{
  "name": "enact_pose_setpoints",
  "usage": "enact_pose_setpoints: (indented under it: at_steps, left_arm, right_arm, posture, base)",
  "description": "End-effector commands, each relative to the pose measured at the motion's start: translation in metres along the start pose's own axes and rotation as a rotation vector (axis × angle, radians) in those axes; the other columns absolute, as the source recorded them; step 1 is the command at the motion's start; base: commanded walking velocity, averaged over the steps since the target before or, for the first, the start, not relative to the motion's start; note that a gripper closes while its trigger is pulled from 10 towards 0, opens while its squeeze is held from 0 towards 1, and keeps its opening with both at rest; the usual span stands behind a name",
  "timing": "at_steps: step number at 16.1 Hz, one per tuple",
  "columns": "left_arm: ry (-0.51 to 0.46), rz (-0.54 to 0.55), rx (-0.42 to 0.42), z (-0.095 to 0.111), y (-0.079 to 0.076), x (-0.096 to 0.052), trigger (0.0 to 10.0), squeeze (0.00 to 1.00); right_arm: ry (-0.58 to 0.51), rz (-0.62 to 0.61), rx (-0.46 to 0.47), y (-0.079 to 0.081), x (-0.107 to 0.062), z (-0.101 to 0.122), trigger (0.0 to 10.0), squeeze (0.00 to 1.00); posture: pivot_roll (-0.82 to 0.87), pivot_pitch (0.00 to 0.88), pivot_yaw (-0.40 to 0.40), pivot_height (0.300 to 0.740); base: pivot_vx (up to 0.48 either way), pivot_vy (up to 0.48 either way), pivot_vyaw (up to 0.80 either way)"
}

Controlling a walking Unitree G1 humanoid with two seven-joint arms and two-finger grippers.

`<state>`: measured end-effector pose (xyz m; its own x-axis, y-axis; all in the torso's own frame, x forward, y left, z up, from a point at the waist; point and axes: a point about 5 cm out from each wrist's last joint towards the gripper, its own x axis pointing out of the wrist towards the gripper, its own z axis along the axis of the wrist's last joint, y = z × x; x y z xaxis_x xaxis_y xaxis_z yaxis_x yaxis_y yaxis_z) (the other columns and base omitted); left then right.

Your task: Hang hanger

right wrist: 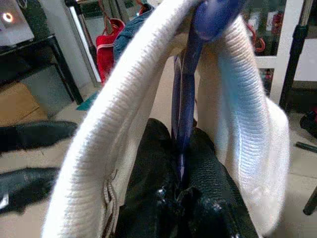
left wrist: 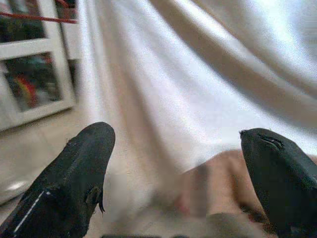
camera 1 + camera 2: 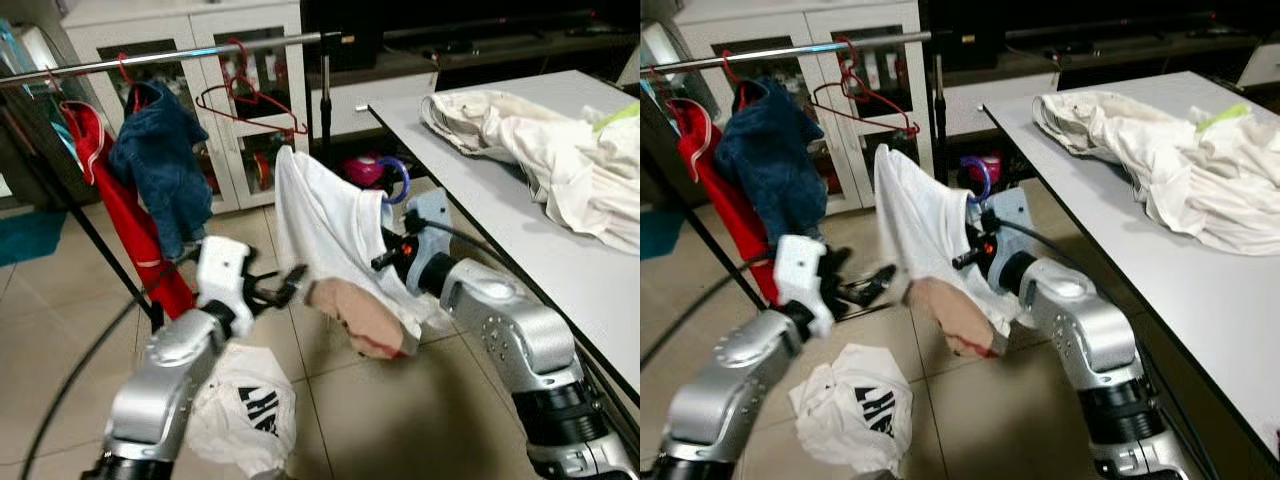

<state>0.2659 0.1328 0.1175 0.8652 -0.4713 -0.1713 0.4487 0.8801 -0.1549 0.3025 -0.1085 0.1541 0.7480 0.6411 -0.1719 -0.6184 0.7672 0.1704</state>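
1. Across the top, the clothes rail [image 3: 200, 55] already carries a red garment [image 3: 120, 210], a blue denim piece [image 3: 160, 165] and an empty red hanger [image 3: 250, 100], so it is the likely target.
2. Below it, the white shirt [image 3: 325, 225] drapes on the purple hanger [image 3: 395, 180], held low and well short of the rail.
3. At the collar, the right gripper [image 1: 181, 168] is pinched tight on the hanger's neck, leaving the hook free.
4. Beside the hem, the left gripper [image 2: 173, 168] is spread wide, apparently ready to steady the cloth.
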Motion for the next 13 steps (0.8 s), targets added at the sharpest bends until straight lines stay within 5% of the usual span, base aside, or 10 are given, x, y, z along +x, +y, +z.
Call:
enact_pose_setpoints:
  at_steps: [1,3,4,5,8,13]
  left_arm:
    - [-0.046,-0.055,-0.053,0.011,-0.006,0.005,10.0,1.00]
    - [-0.101,-0.161,-0.137,0.022,-0.017,0.009,10.0,0.95]
    - [-0.079,-0.128,-0.120,0.019,-0.014,0.012,10.0,0.31]
    - [-0.056,-0.078,-0.106,0.015,-0.007,0.014,10.0,0.00]
    - [-0.086,0.202,-0.064,0.014,0.036,0.009,10.0,0.00]
    - [-0.166,0.082,-0.007,0.030,0.048,0.005,10.0,0.00]
  right_arm:
    - [-0.055,0.021,-0.017,0.004,0.001,0.017,10.0,0.00]
    - [-0.056,0.027,-0.012,0.005,0.004,0.019,10.0,0.00]
    - [-0.064,0.048,-0.001,0.009,0.005,0.021,10.0,0.00]
    - [-0.067,0.061,0.002,0.011,0.006,0.022,10.0,0.00]
    - [-0.080,0.118,0.017,0.016,0.002,0.028,10.0,0.00]
    - [-0.056,0.219,-0.012,0.022,-0.005,0.029,10.0,0.00]
  posture:
    - [-0.02,0.000,0.071,0.740]
    - [-0.02,0.000,0.069,0.740]
    - [-0.02,0.000,0.069,0.740]
    - [-0.02,0.000,0.070,0.740]
    - [-0.03,0.000,0.073,0.740]
    - [-0.02,0.000,0.072,0.740]
  base:
    - [0.000,0.000,0.00]
    - [0.000,0.000,0.00]
    - [0.000,0.000,0.00]
    - [0.000,0.000,0.00]
    - [0.000,0.000,0.00]
    - [0.000,0.000,0.00]
